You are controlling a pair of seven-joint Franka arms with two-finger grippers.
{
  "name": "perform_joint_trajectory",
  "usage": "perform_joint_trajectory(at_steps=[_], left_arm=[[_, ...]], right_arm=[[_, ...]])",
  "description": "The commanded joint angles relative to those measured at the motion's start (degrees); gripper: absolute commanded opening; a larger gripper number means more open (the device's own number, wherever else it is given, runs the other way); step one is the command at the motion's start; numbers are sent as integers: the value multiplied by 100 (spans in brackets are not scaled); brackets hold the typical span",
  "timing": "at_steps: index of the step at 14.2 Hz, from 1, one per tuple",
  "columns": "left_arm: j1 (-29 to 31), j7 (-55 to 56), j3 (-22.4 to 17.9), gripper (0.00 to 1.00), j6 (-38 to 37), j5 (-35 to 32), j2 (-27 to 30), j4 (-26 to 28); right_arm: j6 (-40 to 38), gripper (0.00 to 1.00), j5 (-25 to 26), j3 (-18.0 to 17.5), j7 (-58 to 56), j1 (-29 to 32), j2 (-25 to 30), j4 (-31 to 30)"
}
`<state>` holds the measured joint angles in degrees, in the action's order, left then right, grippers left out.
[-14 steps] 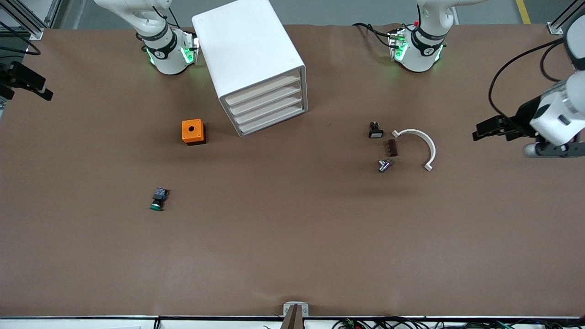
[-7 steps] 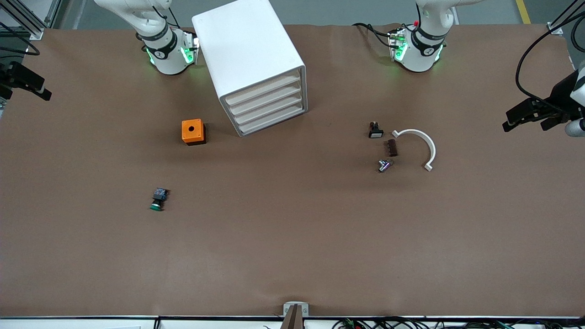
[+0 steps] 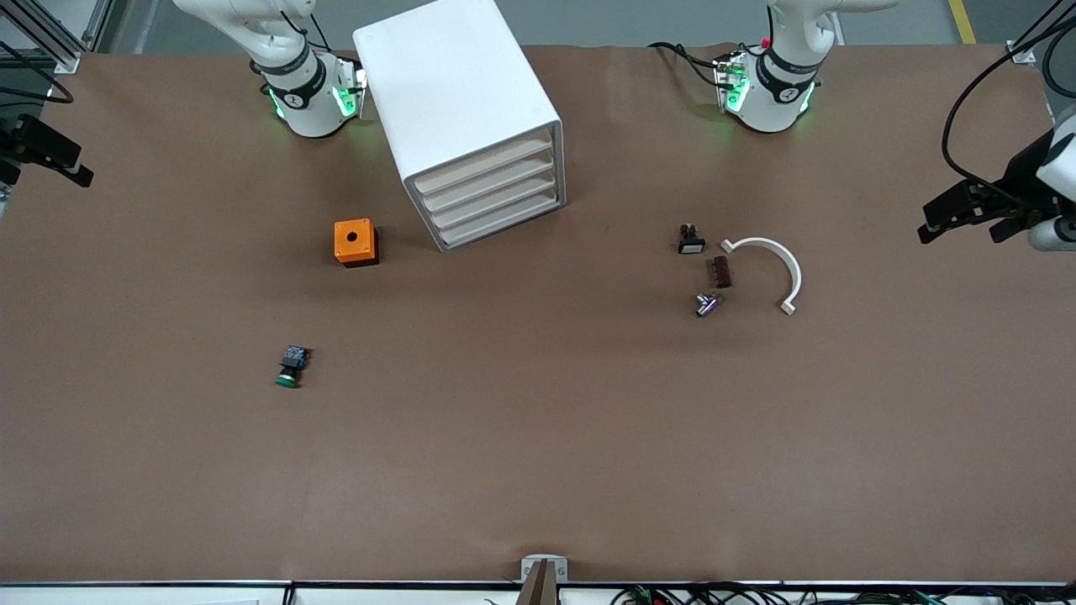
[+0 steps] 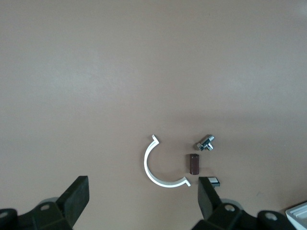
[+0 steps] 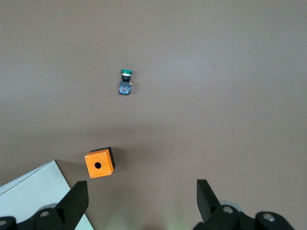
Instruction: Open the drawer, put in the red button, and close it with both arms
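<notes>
**A:** Where was the left end effector point(image 3: 958, 220)?

**B:** Up in the air over the bench's point(image 3: 538, 470) edge at the left arm's end, fingers point(image 4: 76, 199) spread wide, nothing between them. The right end effector point(image 3: 52, 160) hung over the edge at the right arm's end, spread wide and empty too.

**A:** And the drawer point(image 3: 483, 161)?

**B:** Shut, topmost of four fronts in the white cabinet point(image 3: 454, 92), which stood near the bench's edge by the robot bases.

**A:** The red button?

**B:** Couldn't spot it anywhere. The green-capped button point(image 3: 290, 367) lay nearer the front camera than the orange box point(image 3: 355, 242). Toward the left arm's end sat a white curved piece point(image 3: 777, 265), a brown block point(image 3: 720, 271), a metal fitting point(image 3: 708, 303) and a small black part point(image 3: 690, 239).
</notes>
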<state>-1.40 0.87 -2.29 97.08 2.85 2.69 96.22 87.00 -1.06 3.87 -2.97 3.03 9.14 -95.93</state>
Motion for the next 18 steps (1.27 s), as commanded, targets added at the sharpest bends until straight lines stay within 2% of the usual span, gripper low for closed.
perform_joint_trajectory(at_steps=[1, 8, 14, 18], left_arm=[[-62, -43, -43, 100, -32, -136, -32, -288], [-70, -43, -17, 100, -58, -136, -5, -428], [-105, -87, -17, 100, -58, -144, -67, -543], [-123, 0, -8, 100, -58, -197, -67, -534]], right_arm=[[72, 100, 80, -53, -89, 13, 132, -110], [160, 100, 88, -44, -467, 31, 132, -119], [80, 100, 71, -53, 130, -13, 140, -119], [116, 100, 71, -18, -379, 13, 123, -110]])
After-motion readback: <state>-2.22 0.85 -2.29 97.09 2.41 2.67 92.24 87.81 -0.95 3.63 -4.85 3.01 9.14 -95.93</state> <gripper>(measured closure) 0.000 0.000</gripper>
